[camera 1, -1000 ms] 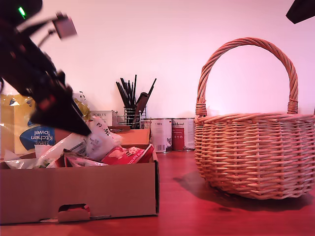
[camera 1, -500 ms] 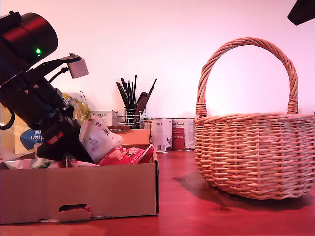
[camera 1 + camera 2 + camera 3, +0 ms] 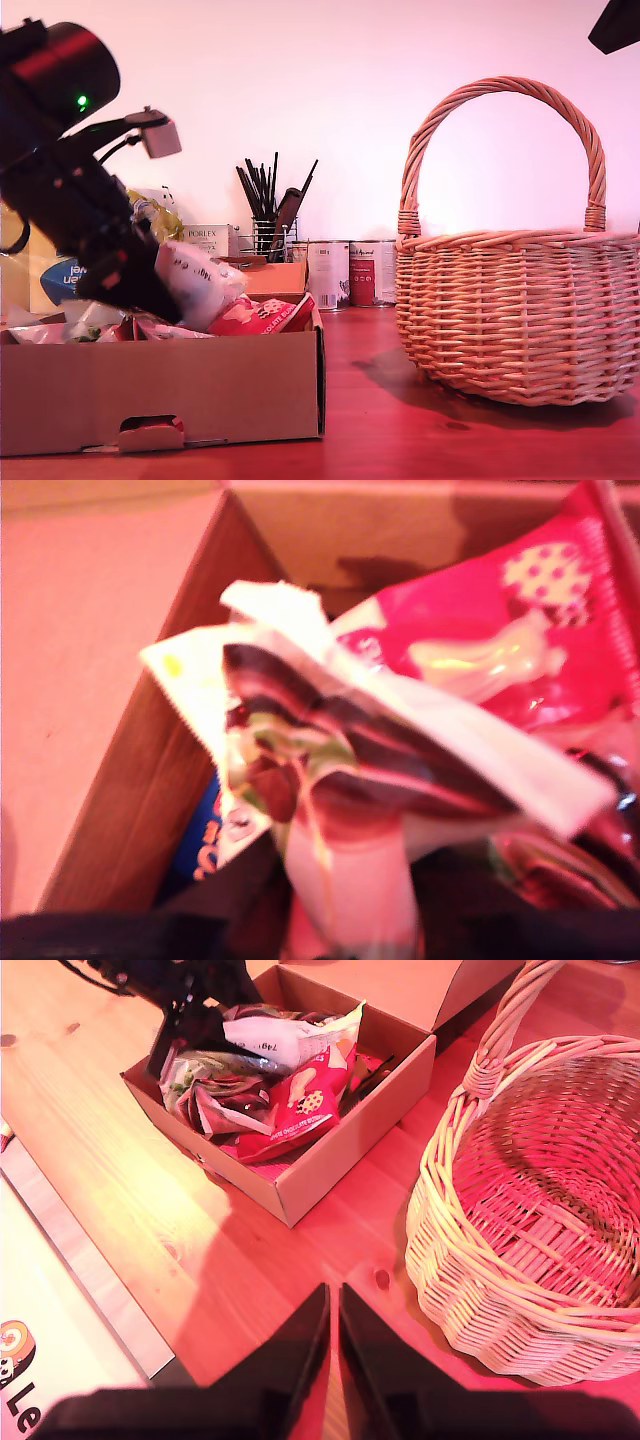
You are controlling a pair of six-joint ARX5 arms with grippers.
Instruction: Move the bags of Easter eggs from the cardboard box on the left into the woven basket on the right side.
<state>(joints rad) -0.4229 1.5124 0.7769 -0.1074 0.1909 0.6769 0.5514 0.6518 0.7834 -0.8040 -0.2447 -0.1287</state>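
My first gripper (image 3: 165, 300) is clamped on a white bag (image 3: 195, 280) over the cardboard box (image 3: 160, 385); that crinkly pinch could slip.

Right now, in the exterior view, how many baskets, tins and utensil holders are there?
Basket: 1
Tins: 2
Utensil holder: 1
Total: 4

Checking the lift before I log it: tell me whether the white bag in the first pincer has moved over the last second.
Yes. Held in my first pincer, the white bag has slid slightly toward the exterior view's left and turned, away from the utensil holder, barely above the cardboard box.
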